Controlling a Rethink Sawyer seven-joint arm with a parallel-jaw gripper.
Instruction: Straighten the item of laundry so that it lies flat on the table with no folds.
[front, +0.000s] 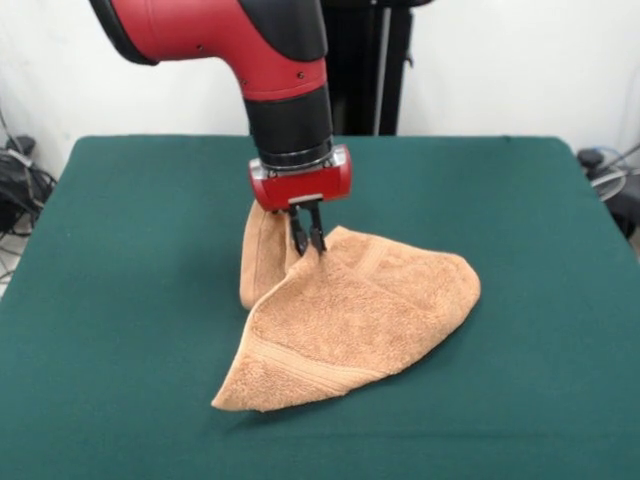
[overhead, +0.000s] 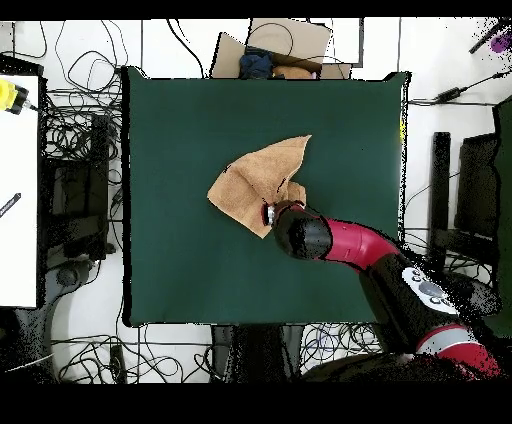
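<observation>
Jaws nearly together, the gripper (front: 308, 236) pinches a raised fold of the towel (front: 360, 315) near the middle of the table (front: 120, 300). Overhead, the arm (overhead: 340, 243) hides part of the towel's lower right edge.

one towel (front: 350, 320), one table (front: 120, 300), one hand (front: 308, 238)

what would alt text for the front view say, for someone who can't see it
A red and black robot arm reaches down from above, its gripper closed on a raised fold of an orange-tan terry towel. The towel lies rumpled on a dark green table, one part hanging from the pinch and the rest spreading forward with a woven border band showing.
</observation>
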